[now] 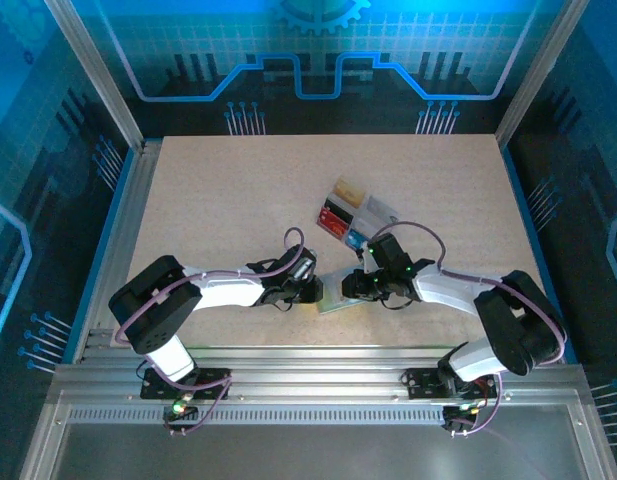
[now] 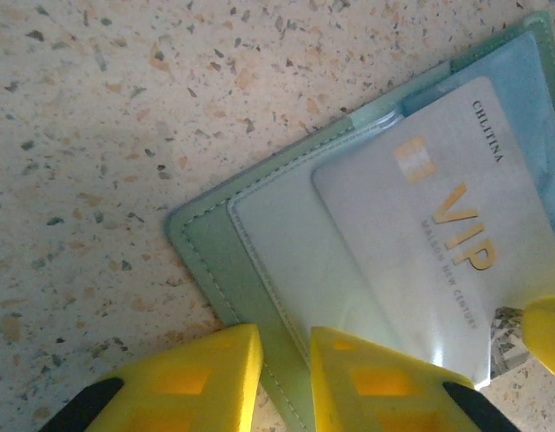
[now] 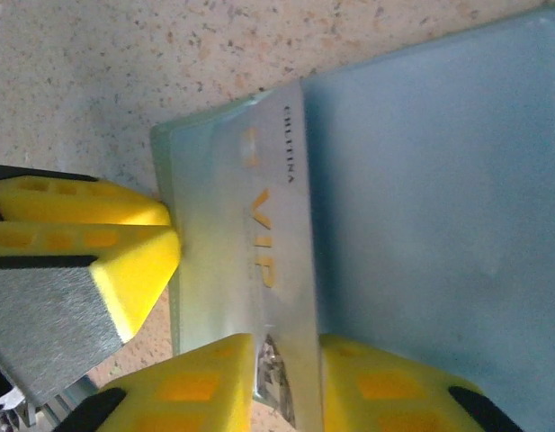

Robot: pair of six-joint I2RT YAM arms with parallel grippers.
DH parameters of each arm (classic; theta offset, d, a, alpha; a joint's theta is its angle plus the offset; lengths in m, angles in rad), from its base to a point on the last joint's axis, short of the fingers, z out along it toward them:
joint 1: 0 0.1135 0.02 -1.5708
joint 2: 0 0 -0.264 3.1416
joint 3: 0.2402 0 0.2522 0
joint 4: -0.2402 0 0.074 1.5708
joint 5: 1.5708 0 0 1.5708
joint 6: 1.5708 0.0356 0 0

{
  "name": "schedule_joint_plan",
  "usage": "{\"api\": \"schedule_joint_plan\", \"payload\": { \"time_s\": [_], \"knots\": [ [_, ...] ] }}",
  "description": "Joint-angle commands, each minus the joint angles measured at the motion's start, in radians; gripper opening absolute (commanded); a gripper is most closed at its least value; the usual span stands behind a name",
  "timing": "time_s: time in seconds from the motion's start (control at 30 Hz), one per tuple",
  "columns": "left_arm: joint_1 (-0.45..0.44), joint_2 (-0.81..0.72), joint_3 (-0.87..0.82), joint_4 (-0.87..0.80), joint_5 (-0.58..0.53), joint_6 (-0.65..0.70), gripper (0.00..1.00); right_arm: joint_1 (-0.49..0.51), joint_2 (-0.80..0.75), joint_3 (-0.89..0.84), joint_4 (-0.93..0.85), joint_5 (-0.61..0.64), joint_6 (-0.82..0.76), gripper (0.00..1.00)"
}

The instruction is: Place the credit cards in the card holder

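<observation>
Sage-green card holder (image 1: 334, 298) lies open on the table (image 1: 208, 200), near and central, left gripper (image 2: 286, 378) part open over its edge, right gripper (image 3: 286, 387) closing on a pale VIP card (image 3: 277, 225) lying across it.

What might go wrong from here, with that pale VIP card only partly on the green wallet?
The right pincer is closing on the pale VIP card at one thin edge, so it may bend or slip instead of sliding in. The left pincer is part open over the card holder at its rim; a push from the card might drag it across the table. Both pincers sit close and might bump.
</observation>
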Motion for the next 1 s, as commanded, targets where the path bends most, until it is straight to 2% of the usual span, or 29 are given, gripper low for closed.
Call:
{"api": "schedule_joint_plan", "payload": {
  "time_s": [0.0,0.33,0.97],
  "knots": [
    [-0.027,0.029,-0.053,-0.155,0.047,-0.013,0.23,-0.010,0.022,0.029,0.008,-0.037,-0.019,0.17],
    [-0.026,0.016,-0.058,-0.161,0.044,-0.004,0.24,-0.009,0.035,0.027,0.003,-0.061,-0.046,0.00],
    [-0.026,0.011,-0.053,-0.159,0.050,-0.009,0.24,0.082,0.061,-0.006,0.050,-0.053,-0.031,0.00]
  ]
}}
